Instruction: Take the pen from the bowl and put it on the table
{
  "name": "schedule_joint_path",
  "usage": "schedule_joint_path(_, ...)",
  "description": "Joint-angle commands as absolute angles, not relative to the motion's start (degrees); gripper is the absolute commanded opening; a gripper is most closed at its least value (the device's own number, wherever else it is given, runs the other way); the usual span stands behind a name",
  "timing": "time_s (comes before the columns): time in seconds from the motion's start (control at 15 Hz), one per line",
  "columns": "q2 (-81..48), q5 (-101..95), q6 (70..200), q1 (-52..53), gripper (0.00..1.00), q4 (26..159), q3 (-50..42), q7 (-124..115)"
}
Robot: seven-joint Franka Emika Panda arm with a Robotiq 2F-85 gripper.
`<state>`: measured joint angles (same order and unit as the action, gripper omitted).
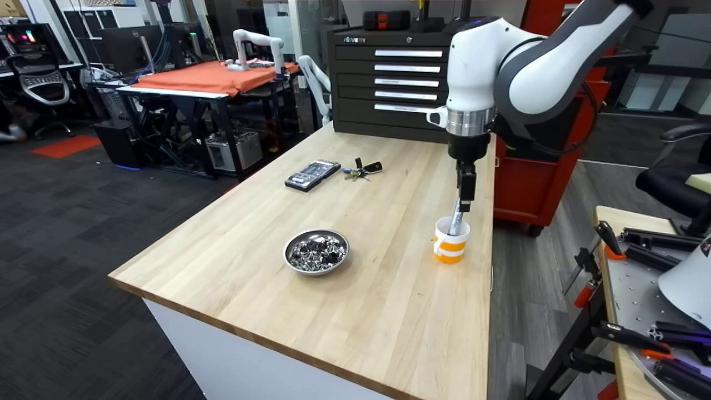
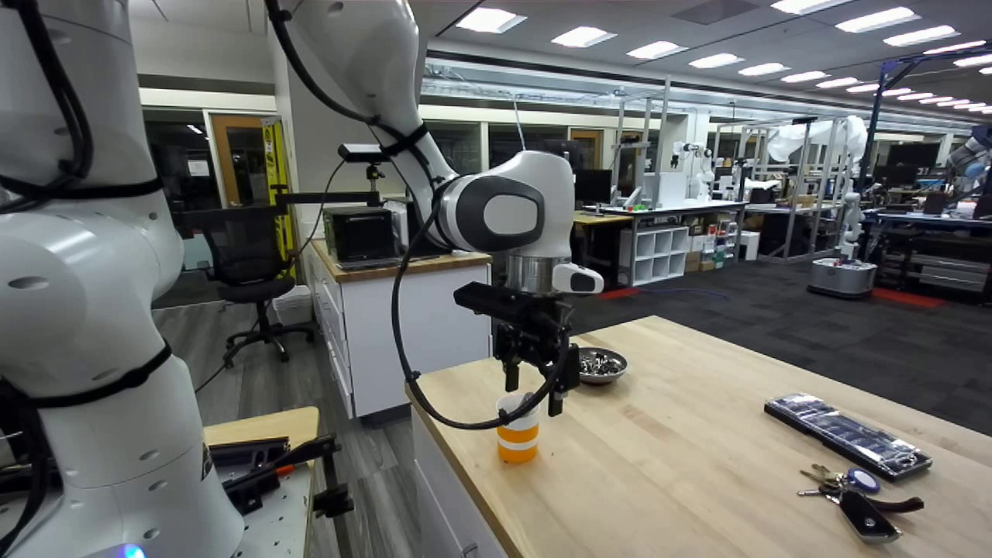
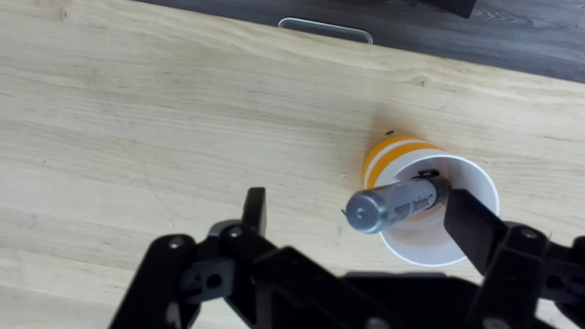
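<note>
The bowl, a small orange-and-white striped cup (image 1: 450,254), stands upright near the edge of the wooden table (image 1: 389,311). It also shows in the other views (image 2: 518,443) (image 3: 395,157). The pen, a thick silver-grey marker (image 3: 404,201) with a label, leans in the cup with its upper end above the rim; it also shows in an exterior view (image 1: 456,222). My gripper (image 3: 356,205) is open above the cup, pointing down. The pen's end lies between the spread fingers, and one finger overlaps the cup's opening in the wrist view. The gripper shows in both exterior views (image 1: 465,206) (image 2: 534,396).
A metal bowl (image 1: 316,272) of small screws stands on the table. A bunch of keys (image 1: 364,170) and a flat black case with a clear lid (image 1: 312,175) lie farther along. A dark drawer chest (image 1: 400,83) stands at the table's end.
</note>
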<state>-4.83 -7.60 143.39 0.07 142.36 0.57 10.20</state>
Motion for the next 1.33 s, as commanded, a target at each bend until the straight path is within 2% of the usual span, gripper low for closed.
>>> schedule_joint_path(0.0,-4.4,-1.4,149.6,-1.6,1.0,144.8,0.2,14.9)
schedule_joint_path(0.27,-4.9,17.4,150.6,-2.8,1.0,144.8,2.3,26.7)
schedule_joint_path(0.47,-3.9,24.3,148.8,-2.8,1.0,144.8,2.4,31.3)
schedule_joint_path(0.87,-2.9,19.0,146.4,-2.3,1.0,144.6,1.3,29.3)
schedule_joint_path(1.27,-3.8,14.4,137.7,-2.1,1.0,142.0,1.0,28.7)
